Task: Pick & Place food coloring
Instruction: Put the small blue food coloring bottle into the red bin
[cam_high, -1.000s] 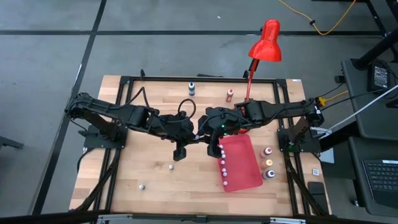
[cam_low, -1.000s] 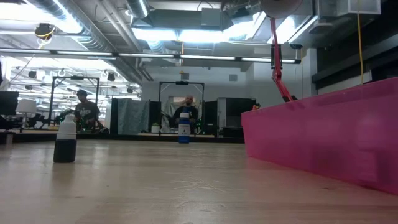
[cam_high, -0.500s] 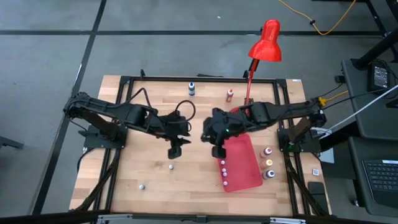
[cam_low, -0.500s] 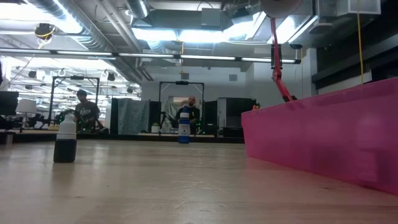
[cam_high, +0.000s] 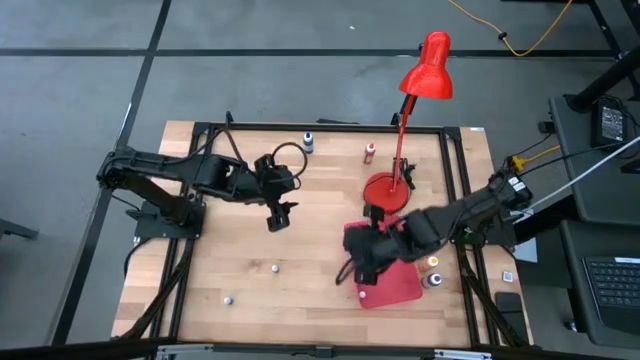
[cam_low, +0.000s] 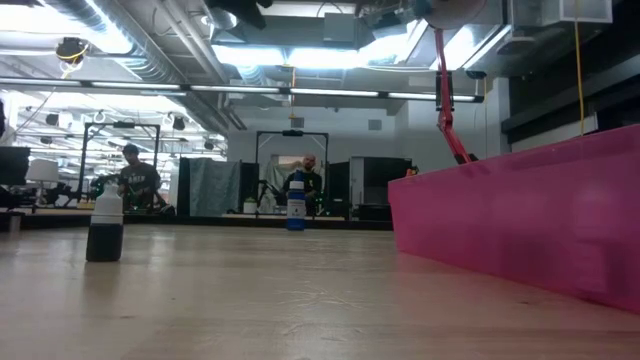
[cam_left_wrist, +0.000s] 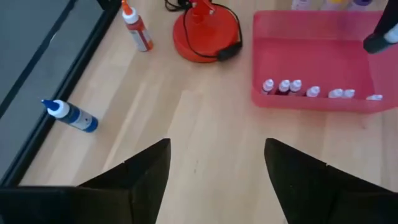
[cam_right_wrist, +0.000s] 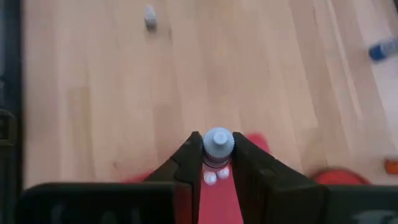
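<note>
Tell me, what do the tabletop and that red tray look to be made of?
The tabletop looks like pale wood with a smooth matte finish: plank seams and grain lines show. The red tray seems to be translucent plastic, since its walls glow pinkish and look thin and moulded, though that is a guess.

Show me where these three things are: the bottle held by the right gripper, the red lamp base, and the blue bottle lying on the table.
bottle in the right gripper (cam_right_wrist: 218, 144), right wrist view, on its pale cap.
red lamp base (cam_left_wrist: 202, 38), left wrist view, on the round disc.
blue bottle (cam_left_wrist: 74, 116), left wrist view, on its blue body.
</note>
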